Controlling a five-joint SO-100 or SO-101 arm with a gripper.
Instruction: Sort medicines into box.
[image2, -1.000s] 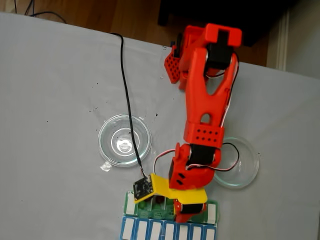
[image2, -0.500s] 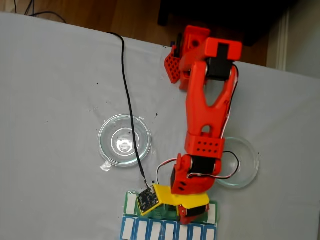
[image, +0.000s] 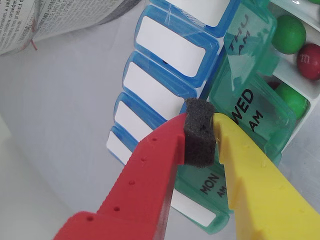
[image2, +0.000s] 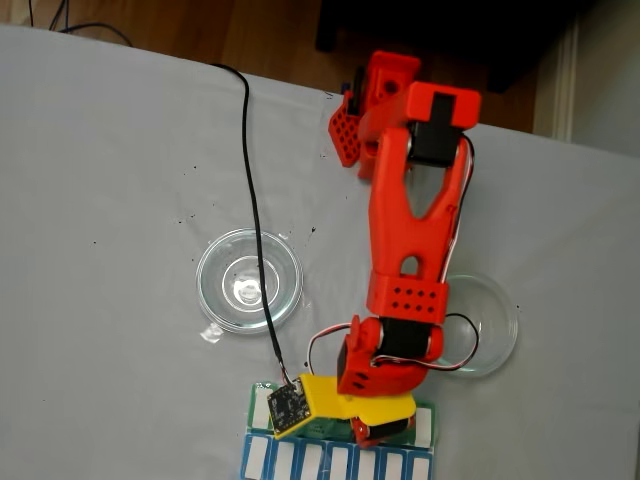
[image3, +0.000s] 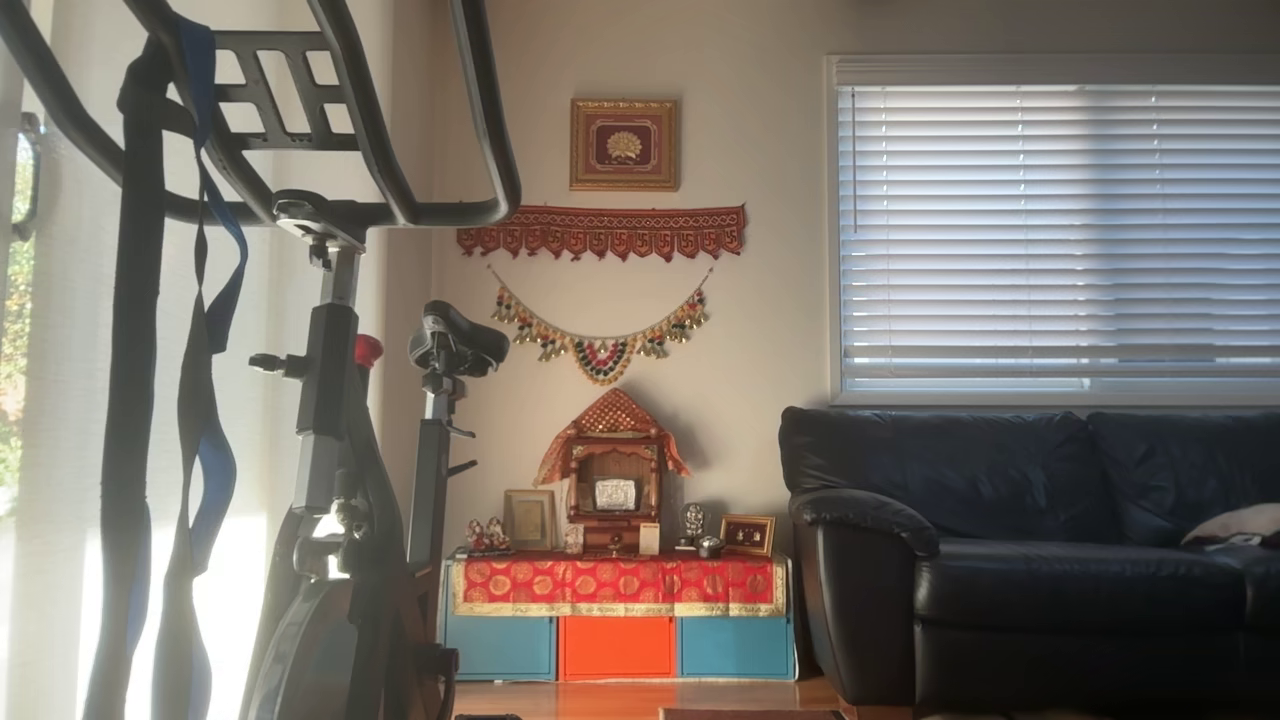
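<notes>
In the wrist view my gripper (image: 201, 125) is shut, its red and yellow fingers pressed on the black foam pad between them, with no ball held. The tips hover over the box (image: 250, 107), above its green lids marked MON, WED and THU. Beyond the lids, the white compartments hold medicines: a green ball (image: 289, 34), a dark red ball (image: 309, 61) and another green ball (image: 291, 100). In the fixed view the gripper (image2: 378, 428) is at the table's near edge, covering the middle of the box (image2: 426, 425).
A blue-lidded organizer row (image: 165, 47) (image2: 330, 463) lies against the box. Two clear round dishes stand on the grey table, one left of the arm (image2: 248, 280) and one partly under it on the right (image2: 492, 330). A black cable (image2: 252, 200) crosses the table.
The wrist has dipped and tilted toward the box; the small camera board at its left has moved down onto the box's edge. The dishes have not moved.
</notes>
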